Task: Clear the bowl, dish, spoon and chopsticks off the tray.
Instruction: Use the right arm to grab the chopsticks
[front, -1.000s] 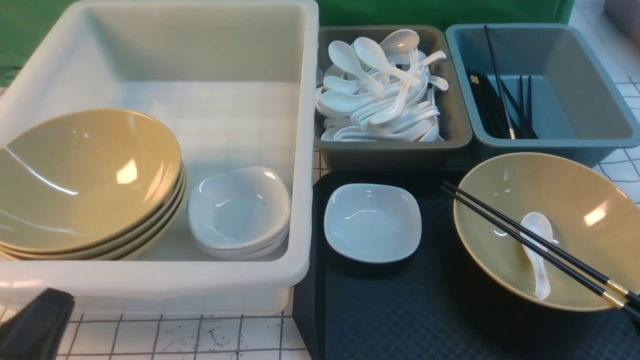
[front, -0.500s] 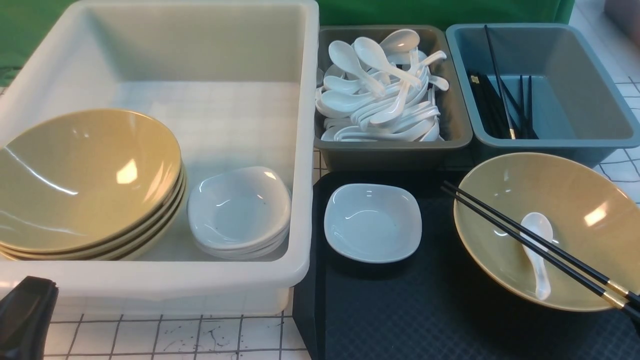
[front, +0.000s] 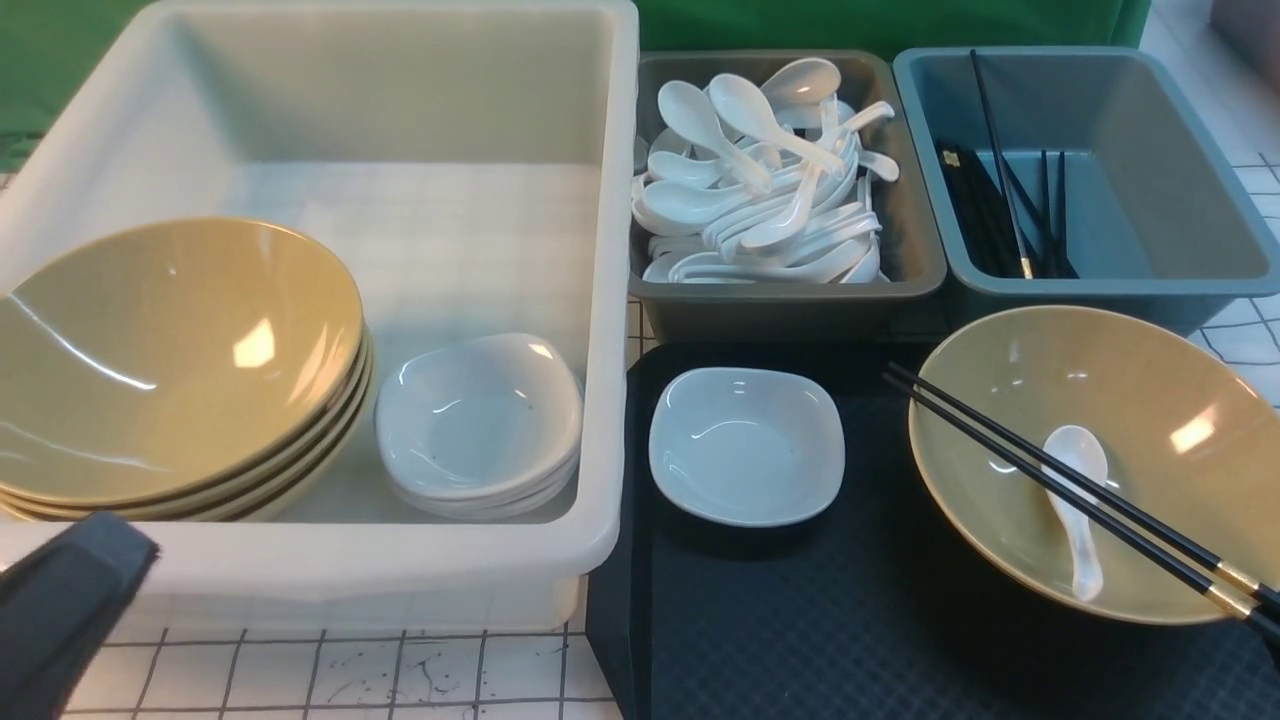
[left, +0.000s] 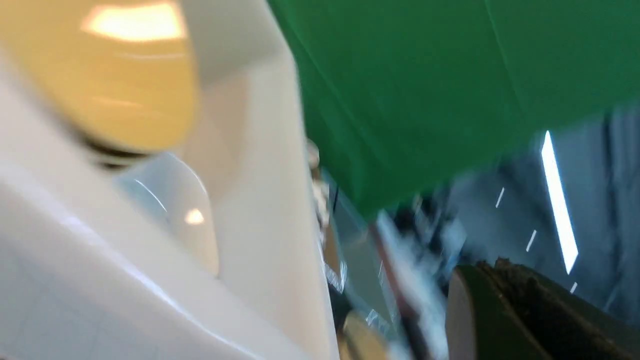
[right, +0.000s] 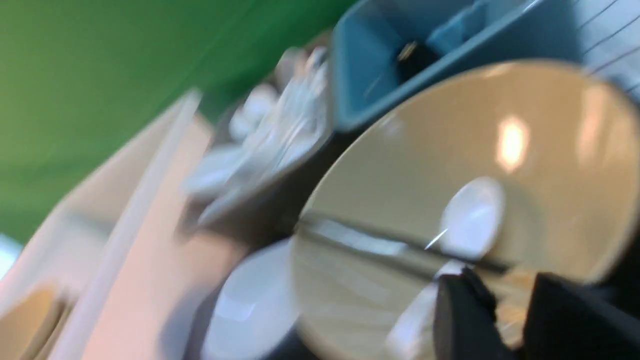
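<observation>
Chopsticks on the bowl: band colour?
Gold, on black chopsticks; clearest in the front view.

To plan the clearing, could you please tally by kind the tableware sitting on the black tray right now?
Tan bowl: 1
White dish: 1
White soup spoon, lying in the bowl: 1
Black chopsticks, laid across the bowl: 2 sticks, one pair
Total: 5 pieces on the tray
</observation>
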